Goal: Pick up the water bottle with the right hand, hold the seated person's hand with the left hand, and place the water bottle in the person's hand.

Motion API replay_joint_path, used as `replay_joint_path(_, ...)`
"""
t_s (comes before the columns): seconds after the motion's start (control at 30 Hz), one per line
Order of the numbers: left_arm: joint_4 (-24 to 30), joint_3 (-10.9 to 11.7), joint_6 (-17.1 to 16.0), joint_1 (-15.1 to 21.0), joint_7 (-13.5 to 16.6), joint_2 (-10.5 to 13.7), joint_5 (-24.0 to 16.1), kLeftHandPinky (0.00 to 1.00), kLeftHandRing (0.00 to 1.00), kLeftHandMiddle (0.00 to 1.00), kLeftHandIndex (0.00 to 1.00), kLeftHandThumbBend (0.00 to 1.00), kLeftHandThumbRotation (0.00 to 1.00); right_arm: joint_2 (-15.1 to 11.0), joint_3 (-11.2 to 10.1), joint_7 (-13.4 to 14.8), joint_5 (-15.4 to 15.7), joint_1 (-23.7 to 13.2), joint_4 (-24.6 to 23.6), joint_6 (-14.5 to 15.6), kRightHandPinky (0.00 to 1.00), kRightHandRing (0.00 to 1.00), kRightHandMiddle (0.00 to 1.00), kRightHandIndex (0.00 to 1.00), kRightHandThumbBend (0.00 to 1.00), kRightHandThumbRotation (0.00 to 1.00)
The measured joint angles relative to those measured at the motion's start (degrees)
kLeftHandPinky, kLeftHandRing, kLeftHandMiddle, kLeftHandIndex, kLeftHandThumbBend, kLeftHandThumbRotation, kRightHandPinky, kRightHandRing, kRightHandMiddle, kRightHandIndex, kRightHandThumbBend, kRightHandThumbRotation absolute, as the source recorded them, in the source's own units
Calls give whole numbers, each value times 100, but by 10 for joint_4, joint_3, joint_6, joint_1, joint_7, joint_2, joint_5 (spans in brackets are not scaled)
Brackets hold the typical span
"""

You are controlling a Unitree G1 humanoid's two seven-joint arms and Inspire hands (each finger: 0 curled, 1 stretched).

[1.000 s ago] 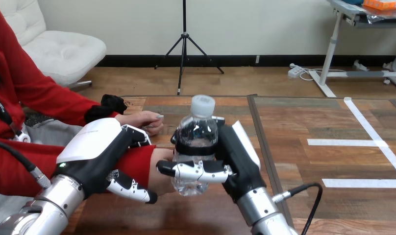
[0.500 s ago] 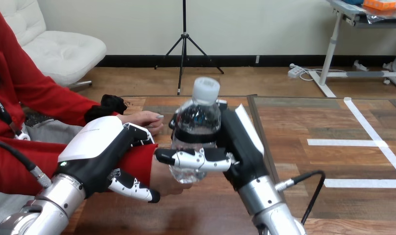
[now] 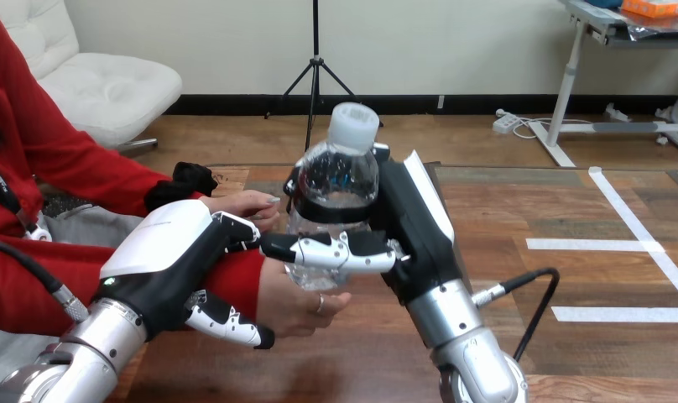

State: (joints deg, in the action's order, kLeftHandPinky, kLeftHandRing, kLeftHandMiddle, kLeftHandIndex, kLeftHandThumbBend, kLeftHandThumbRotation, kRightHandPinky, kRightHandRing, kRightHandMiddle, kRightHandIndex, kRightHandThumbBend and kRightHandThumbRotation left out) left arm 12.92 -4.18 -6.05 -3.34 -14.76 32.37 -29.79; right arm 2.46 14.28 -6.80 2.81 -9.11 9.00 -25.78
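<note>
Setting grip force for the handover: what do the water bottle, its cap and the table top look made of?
The water bottle looks like thin clear plastic, glossy: you can see through it, and highlights glint on its wall. Its cap seems to be opaque white plastic, matte. The table looks like wood or wood-look laminate, with planked grain and a slight sheen; which of the two, I cannot tell.

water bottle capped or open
Capped: a white cap sits on the neck of the water bottle, which the right hand grips around its middle.
</note>
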Motion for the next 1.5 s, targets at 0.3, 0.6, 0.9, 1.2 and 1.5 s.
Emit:
replay_joint_path(0.3,1,0,-1,0,-5,0,4,32,37,42,44,100,0,2,-1,0,0,-13,11,-2,25,30,36,38,86,0)
replay_joint_path(0.6,16,7,-1,-7,-19,0,24,32,37,43,45,100,0,2,-4,1,4,-30,49,-9,26,31,36,39,86,0)
replay_joint_path(0.9,47,17,5,-18,-36,0,28,33,38,43,46,99,0,2,-7,12,19,-37,93,-10,26,31,36,39,86,0)
replay_joint_path(1.2,67,25,24,-38,-61,1,29,33,39,45,46,98,0,5,-10,32,30,-46,139,-34,27,32,37,39,86,0)
replay_joint_path(1.5,80,39,37,-63,-81,1,44,34,40,46,47,96,0,6,-12,40,41,-56,191,-54,25,29,35,39,86,0)
